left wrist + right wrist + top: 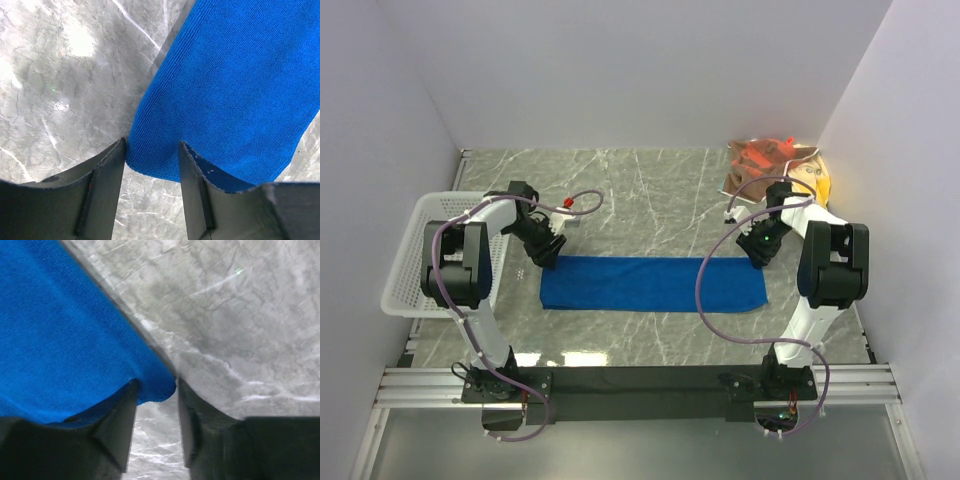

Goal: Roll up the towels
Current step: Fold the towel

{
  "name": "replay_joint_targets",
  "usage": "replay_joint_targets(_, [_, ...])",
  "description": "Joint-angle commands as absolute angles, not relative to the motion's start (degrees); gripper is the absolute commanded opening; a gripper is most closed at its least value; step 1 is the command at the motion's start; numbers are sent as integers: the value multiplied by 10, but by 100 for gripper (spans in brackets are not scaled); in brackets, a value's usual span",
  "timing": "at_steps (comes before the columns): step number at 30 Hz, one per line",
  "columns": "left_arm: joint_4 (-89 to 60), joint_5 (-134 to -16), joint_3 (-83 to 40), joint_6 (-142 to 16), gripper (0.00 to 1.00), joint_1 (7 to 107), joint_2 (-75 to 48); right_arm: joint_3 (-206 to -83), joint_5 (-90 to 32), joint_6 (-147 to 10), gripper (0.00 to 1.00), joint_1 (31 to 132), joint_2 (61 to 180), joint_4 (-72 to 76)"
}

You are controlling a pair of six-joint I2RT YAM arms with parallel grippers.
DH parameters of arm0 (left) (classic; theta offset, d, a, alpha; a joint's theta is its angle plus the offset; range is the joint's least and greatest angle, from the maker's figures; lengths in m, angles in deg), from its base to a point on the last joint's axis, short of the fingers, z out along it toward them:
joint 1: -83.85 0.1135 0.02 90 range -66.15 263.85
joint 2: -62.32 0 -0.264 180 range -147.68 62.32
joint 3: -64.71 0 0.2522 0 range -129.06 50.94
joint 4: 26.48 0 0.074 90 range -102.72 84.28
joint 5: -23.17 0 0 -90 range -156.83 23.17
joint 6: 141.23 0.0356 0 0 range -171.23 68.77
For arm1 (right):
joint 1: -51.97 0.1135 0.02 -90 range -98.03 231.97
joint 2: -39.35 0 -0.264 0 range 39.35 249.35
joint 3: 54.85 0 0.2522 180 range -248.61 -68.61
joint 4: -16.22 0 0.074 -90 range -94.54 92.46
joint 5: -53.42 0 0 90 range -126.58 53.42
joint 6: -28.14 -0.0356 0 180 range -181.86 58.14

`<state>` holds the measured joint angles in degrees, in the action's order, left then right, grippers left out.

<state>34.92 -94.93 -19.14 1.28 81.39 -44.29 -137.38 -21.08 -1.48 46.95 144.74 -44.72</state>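
A royal blue towel (655, 284) lies flat on the marble table as a long strip, left to right. My left gripper (548, 262) is down at its far left corner. In the left wrist view the fingers (151, 145) stand open astride the towel's rounded corner (235, 90), one finger lying over the cloth. My right gripper (758, 260) is at the far right corner. Its fingers (156, 385) are open too, with the blue corner (55, 340) poking in between the tips. A brown-and-orange patterned towel (765, 160) and a yellow one (817, 180) lie in the back right corner.
A white mesh basket (420, 250) stands at the left edge, just beside the left arm. White walls close in the table on three sides. A small red piece sits on the left arm's purple cable.
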Motion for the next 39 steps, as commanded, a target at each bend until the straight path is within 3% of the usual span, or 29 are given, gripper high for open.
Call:
replay_joint_targets(1, [350, -947, -199, 26, 52, 812, -447, -1404, -214, -5, 47, 475, 1455, -450])
replay_joint_targets(7, [350, -945, -200, 26, 52, 812, -453, -1398, -226, -9, 56, 477, 1448, -420])
replay_joint_targets(12, [353, -946, -202, 28, 49, 812, -457, -1396, -217, 6, 54, 481, 1445, -417])
replay_joint_targets(14, [354, -945, -203, 27, 46, 812, -460, -1398, -215, 18, 49, 485, 1448, -431])
replay_joint_targets(19, [354, -949, -203, 23, 31, 812, -460, -1419, -209, 30, 9, 488, 1471, -465])
replay_joint_targets(21, [351, -944, -202, 18, 20, 813, -455, -1429, -209, 30, 0, 482, 1472, -480])
replay_joint_targets(24, [333, -935, -201, -2, 1, 820, -448, -1451, -204, 31, 0, 467, 1473, -504])
replay_joint_targets(31, [304, -927, -216, -24, 1, 831, -451, -1548, -180, 16, 0, 429, 1526, -609])
replay_joint_targets(39, [276, -923, -212, -48, 3, 831, -461, -1552, -179, -32, 0, 439, 1562, -584])
